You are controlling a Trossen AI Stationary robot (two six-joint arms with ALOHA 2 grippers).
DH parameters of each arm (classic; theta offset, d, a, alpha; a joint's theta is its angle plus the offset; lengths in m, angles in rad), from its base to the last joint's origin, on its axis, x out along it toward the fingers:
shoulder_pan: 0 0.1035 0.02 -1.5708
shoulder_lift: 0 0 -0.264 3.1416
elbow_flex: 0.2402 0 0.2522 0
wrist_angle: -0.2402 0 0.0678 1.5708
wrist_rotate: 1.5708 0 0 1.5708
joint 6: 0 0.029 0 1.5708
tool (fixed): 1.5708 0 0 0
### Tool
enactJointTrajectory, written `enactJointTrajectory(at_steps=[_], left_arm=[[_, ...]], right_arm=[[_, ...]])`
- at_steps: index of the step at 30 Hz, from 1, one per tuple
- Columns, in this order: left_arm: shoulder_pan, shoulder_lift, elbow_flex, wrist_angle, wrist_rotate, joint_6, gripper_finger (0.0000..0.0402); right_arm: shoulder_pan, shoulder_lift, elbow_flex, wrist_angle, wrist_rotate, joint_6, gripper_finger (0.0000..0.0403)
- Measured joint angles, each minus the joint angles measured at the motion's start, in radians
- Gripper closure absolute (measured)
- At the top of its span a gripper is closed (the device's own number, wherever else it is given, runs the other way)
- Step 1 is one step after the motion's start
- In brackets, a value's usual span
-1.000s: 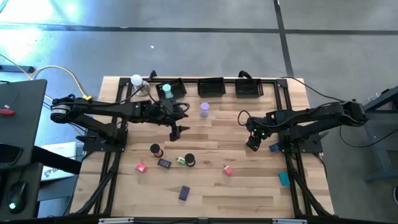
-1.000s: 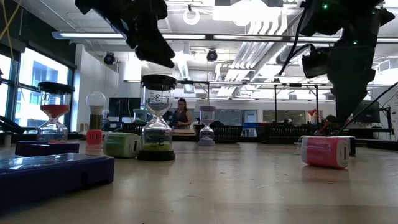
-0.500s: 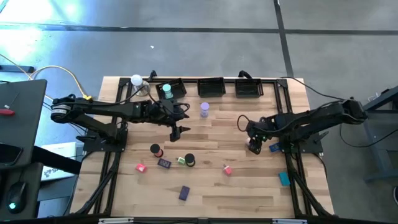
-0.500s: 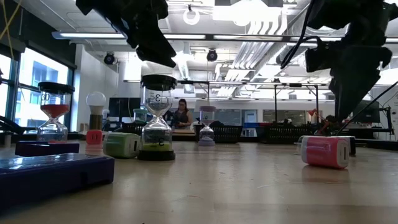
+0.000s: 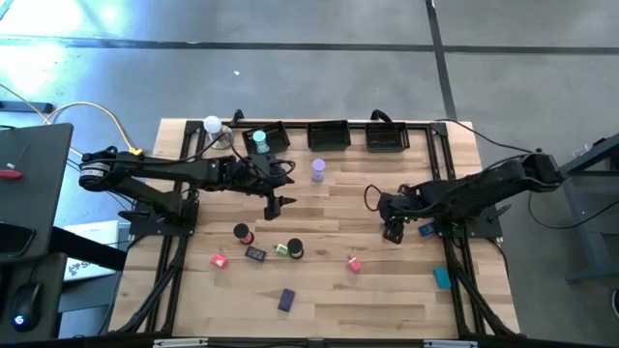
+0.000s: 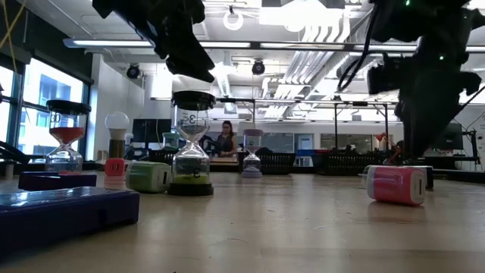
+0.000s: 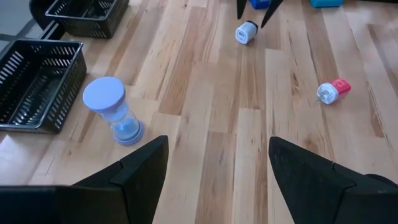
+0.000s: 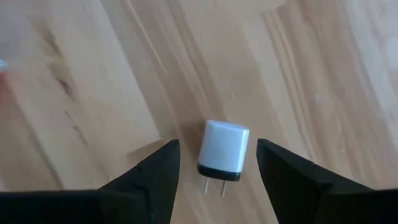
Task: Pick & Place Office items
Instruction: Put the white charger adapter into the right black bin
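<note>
A small white charger [image 8: 222, 149] with a black end and two prongs lies flat on the wooden table. My right gripper [image 8: 217, 144] hangs open just above it, pointing steeply down, one finger on either side and neither touching. The left wrist view shows the same charger [image 7: 247, 32] below those fingers. My left gripper [image 5: 276, 203] hovers open and high over the table's middle left. Other office items: a lilac hourglass [image 5: 318, 171], a pink plug [image 5: 354, 263], a blue block [image 5: 426, 230], a teal block [image 5: 442, 277], and a purple block [image 5: 286, 300].
Three black mesh trays stand along the far edge [image 5: 329, 135]; the left one holds a teal hourglass [image 5: 259, 143]. A white ball on a base [image 5: 212, 125] is at the far left. A cluster of small items [image 5: 288, 249] lies left of centre.
My right gripper has shifted a little toward the table's near edge and sunk slightly, rolling at the wrist. It stays open. Nothing on the table has moved.
</note>
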Motion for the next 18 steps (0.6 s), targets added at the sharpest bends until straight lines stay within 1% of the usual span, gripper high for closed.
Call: enactJointTrajectory(at_steps=[7,12,18], left_arm=[[-0.002,0.000,0.000,0.000,0.001,0.002,0.0131],[-0.002,0.000,0.000,0.000,0.000,0.003,0.0131],[-0.002,0.000,0.000,0.000,0.000,0.003,0.0131]], right_arm=[[0.000,0.109,0.000,0.017,-0.003,-0.022,0.0202],[0.000,0.174,0.000,0.025,0.042,-0.022,0.0202],[0.000,0.221,0.003,0.036,0.036,-0.051,0.0202]])
